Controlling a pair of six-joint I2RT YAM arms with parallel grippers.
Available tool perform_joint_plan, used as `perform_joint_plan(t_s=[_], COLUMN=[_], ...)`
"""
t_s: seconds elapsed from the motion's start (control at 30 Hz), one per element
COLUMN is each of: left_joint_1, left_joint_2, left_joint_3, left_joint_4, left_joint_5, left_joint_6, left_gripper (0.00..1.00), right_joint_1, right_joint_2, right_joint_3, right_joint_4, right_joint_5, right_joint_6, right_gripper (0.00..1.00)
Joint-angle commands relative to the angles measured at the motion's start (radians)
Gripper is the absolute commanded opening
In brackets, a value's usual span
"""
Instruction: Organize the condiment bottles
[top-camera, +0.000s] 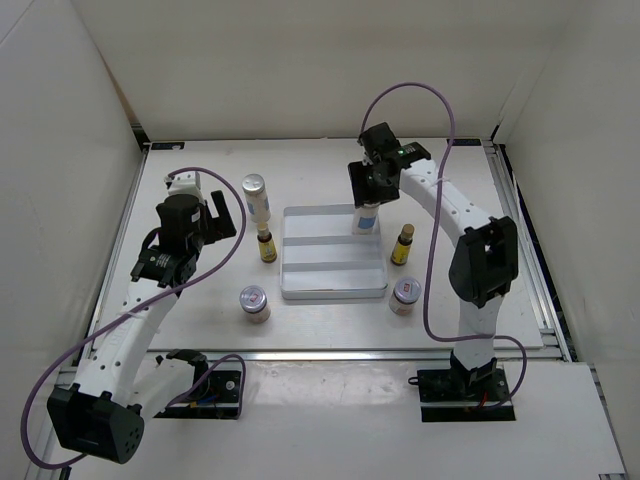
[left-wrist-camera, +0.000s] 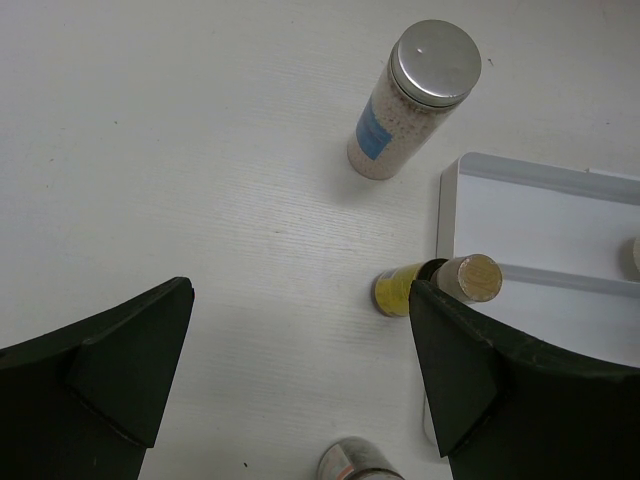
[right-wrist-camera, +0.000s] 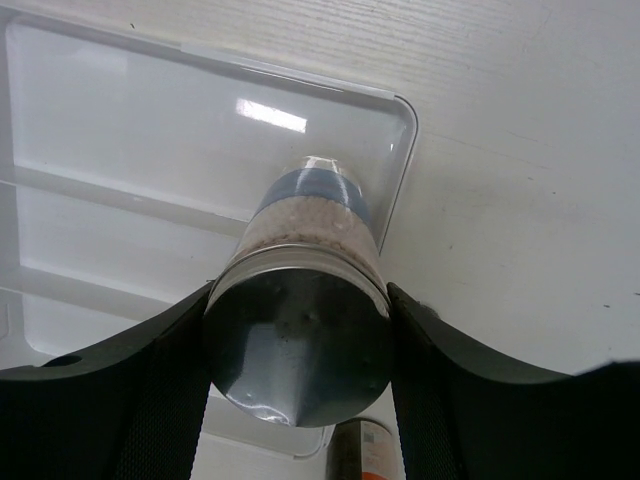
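Observation:
My right gripper (top-camera: 369, 188) (right-wrist-camera: 297, 345) is shut on a tall white bottle (top-camera: 367, 215) (right-wrist-camera: 305, 300), its fingers pressing both sides of the silver cap. The bottle's base is over the back right corner of the white ridged tray (top-camera: 335, 262) (right-wrist-camera: 120, 130). A second white bottle (top-camera: 257, 195) (left-wrist-camera: 415, 100) stands left of the tray. Beside the tray's left edge is an amber bottle (top-camera: 266, 245) (left-wrist-camera: 440, 285), with a squat jar (top-camera: 254, 302) (left-wrist-camera: 360, 465) nearer me. My left gripper (top-camera: 220, 218) (left-wrist-camera: 300, 300) hangs open over bare table, left of these.
To the right of the tray stand another amber bottle (top-camera: 402, 244) (right-wrist-camera: 365, 450) and another squat jar (top-camera: 405, 295). White walls close in the table on the left, back and right. A metal rail (top-camera: 330, 351) runs along the near edge.

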Motion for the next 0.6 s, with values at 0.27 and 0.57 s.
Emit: perform_joint_plan(t_s=[0.27,0.57], left_joint_1=[-0.003,0.009], left_joint_2=[0.017,0.218], left_joint_3=[0.02,0.32], left_joint_4=[0.006,-0.069], left_joint_5=[0.042,0.103], left_joint_6=[0.009,-0.011], left_gripper=[0.99,0.99], right_joint_1=[0.02,0.031], right_joint_2=[-0.013,-0.128], right_joint_3=[0.004,0.045], right_joint_4=[0.057,0.023], right_joint_5=[0.038,0.069], right_joint_6=[0.025,0.044], right_gripper=[0.91,1.0])
